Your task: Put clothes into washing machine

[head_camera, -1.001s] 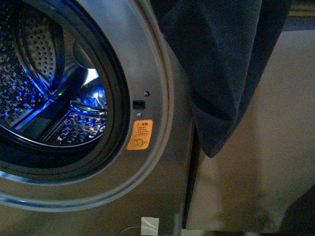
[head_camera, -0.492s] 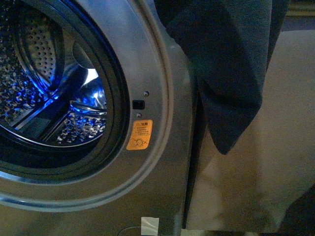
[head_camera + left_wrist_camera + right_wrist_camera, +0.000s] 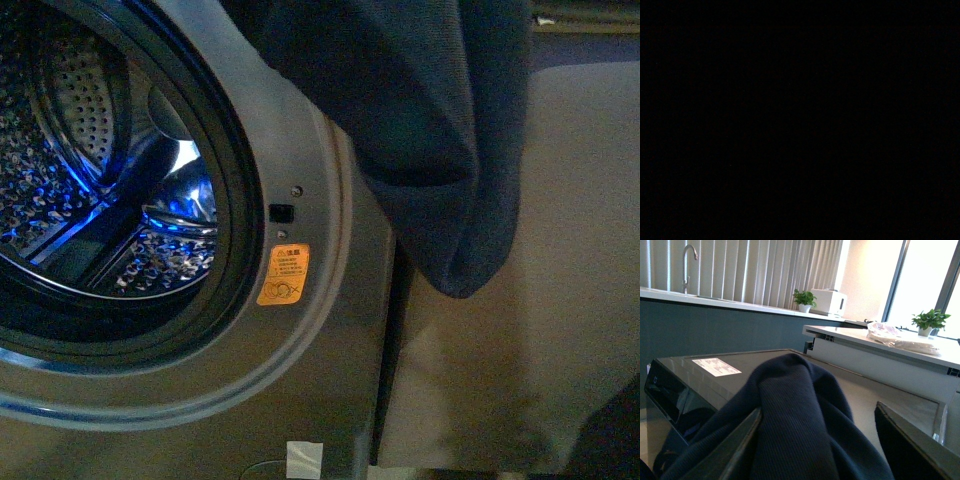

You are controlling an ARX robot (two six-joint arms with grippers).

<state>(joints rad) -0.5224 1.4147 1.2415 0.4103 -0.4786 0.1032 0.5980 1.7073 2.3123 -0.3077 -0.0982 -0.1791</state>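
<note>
Clothes (image 3: 430,120) hanging at the washing machine (image 3: 330,340), outside its drum (image 3: 90,180).
The dark knit drapes across the upper right edge of the machine's front, and its lowest fold hangs past the right edge. The right gripper (image 3: 818,407) has its jaws wide apart with fabric heaped between them, apparently held. The left wrist view is dark, so the left gripper's jaws cannot be told.

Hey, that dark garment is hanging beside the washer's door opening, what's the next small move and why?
Probably carry the clothes leftward toward the open port: they hang over the right rim of the washing machine and past its side, while the drum lies open further left.
</note>
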